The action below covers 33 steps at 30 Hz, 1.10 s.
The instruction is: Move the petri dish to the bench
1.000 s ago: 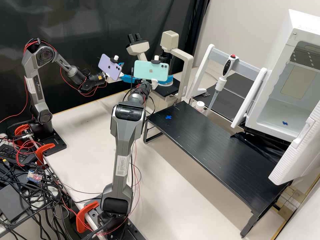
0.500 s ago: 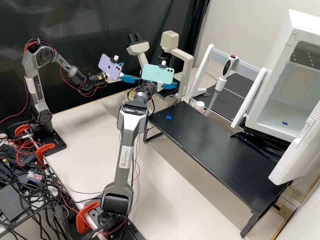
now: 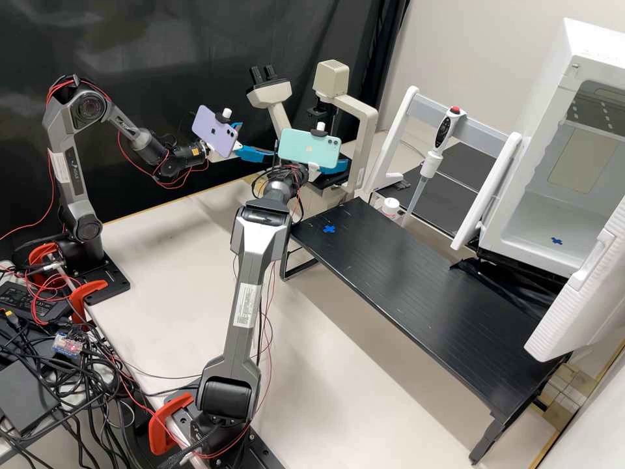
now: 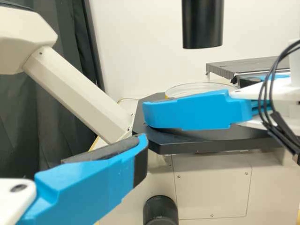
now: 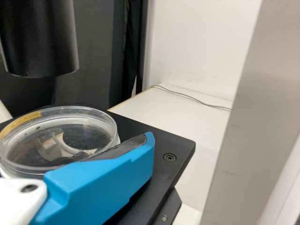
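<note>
The petri dish (image 5: pixel 65 138) sits flat on the dark stage (image 5: pixel 180 150) of the microscope (image 4: pixel 215 187), just ahead of one finger of my right gripper (image 3: pixel 333 167), with a strip of yellow tape (image 5: pixel 21 123) on its rim. The left wrist view shows my right jaws standing wide apart, one passing in front of the dish and the other over on its far side. Whether either pad touches the dish, I can't tell. A corner of the stage with a round screw (image 5: pixel 169 157) lies just outside my right jaws, and a black cylinder (image 5: pixel 40 37) hangs above the dish, higher than my jaws.

My left gripper (image 3: pixel 258 139) is over to the left of the right one, level with the microscope's side, its jaws apart with no object between them. The eyepieces (image 3: pixel 265 77) rise beyond my left jaws.

To the right of my right jaws, and lower down, runs the black counter (image 3: pixel 416 286), a blue cross mark (image 3: pixel 329 229) near its closest end. Farther off past the jaws on that side, a pipette (image 3: pixel 440 143) hangs upright on a white stand (image 3: pixel 397 130), then comes a white box (image 3: pixel 521 221) standing open. Below both pairs of jaws spreads the pale counter (image 3: pixel 176 260).
</note>
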{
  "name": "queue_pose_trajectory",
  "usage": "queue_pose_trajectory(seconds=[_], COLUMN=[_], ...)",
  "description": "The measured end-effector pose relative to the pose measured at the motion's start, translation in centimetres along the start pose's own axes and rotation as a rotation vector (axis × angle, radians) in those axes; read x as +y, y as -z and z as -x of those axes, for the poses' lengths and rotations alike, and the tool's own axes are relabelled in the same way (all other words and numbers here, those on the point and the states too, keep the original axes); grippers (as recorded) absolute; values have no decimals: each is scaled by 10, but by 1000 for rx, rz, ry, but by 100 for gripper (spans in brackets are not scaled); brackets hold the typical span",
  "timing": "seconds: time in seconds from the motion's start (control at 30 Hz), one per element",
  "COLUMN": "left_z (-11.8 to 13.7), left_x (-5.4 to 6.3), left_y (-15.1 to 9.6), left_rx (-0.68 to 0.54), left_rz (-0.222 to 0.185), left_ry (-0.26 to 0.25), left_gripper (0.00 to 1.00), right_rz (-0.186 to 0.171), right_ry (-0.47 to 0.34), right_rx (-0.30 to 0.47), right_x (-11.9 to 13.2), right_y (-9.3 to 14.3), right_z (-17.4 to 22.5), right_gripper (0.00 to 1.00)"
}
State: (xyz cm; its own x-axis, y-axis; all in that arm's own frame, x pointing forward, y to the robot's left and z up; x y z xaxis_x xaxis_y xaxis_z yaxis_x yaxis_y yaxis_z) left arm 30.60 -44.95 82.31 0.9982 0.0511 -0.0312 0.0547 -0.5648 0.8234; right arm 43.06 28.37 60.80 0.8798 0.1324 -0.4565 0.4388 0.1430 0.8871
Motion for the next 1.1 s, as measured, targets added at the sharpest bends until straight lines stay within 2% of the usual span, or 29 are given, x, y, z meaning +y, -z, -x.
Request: queue_pose_trajectory(seconds=[0.23, 0.67, 0.87, 0.93, 1.1], left_z=[0, 0, 0, 0, 0], left_x=[0, 0, 0, 0, 0], left_y=[0, 0, 0, 0, 0], left_rx=[0, 0, 0, 0, 0], left_rz=[0, 0, 0, 0, 0], left_ry=[0, 0, 0, 0, 0], left_gripper=[100, 100, 100, 100, 100], right_rz=[2, 2, -9, 1, -12], right_ry=[27, 27, 29, 31, 28], right_rx=[1, -28, -29, -29, -30], right_x=[0, 1, 1, -1, 0], right_y=[-2, -13, -13, -15, -16], right_z=[3, 3, 4, 5, 9], right_gripper=[0, 0, 0, 0, 0])
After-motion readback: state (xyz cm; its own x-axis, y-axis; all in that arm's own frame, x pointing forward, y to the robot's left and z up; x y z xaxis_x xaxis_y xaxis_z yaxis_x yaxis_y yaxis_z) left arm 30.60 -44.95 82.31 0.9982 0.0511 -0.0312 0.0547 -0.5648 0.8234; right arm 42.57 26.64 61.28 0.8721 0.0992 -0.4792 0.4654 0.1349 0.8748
